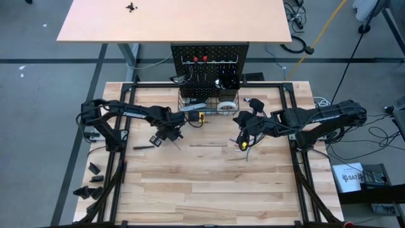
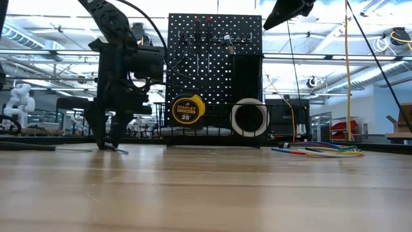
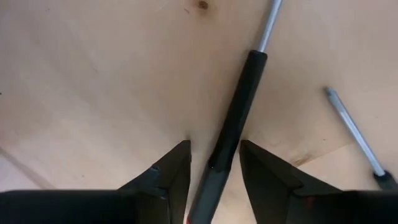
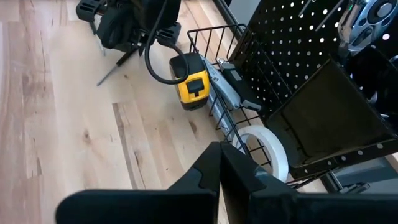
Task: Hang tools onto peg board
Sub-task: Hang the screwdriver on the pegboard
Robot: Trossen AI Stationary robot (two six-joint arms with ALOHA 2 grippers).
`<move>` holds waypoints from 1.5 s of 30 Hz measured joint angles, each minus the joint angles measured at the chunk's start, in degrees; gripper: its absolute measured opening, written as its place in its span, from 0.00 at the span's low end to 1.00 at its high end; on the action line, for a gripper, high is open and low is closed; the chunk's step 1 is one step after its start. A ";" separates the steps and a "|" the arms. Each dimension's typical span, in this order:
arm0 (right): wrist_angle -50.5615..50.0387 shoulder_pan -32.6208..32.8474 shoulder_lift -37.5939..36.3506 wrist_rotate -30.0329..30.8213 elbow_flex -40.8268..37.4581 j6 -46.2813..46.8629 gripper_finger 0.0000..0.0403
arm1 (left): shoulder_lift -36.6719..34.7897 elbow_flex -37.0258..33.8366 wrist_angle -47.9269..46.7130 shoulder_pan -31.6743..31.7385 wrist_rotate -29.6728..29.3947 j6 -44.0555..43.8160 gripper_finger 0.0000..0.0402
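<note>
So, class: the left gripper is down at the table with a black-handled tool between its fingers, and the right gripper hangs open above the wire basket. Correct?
One slip: the right gripper is shut, as the right wrist view shows. The left gripper does straddle the black-handled tool, near the wire basket.

Setting: robotics lab or test workshop in an open industrial hall. Evidence: butcher-block wooden worktable (image 1: 209, 183) boxed in a black metal frame, two dark robot arms mounted at its sides. Grey concrete floor with loose black cables (image 1: 380, 136) and a yellow cord. Upright black perforated peg board (image 2: 215, 71) stocked with hand tools, yellow tape measure (image 2: 187, 109) in front. Background in low view: exposed ceiling beams with strip lights, a small white humanoid robot figure (image 2: 19, 103), more benches.
</note>
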 joint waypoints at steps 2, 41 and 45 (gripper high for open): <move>0.00 0.00 0.00 0.00 0.00 0.08 0.00 | -0.21 -0.80 0.50 -0.79 -0.09 -0.05 0.30; 26.66 -0.14 5.41 -21.88 0.02 -53.36 0.01 | -23.75 2.05 33.09 -9.13 29.92 -108.96 0.04; 27.70 0.94 7.36 -15.48 -0.02 -71.30 0.08 | -23.93 2.09 38.13 -9.66 30.15 -113.97 0.04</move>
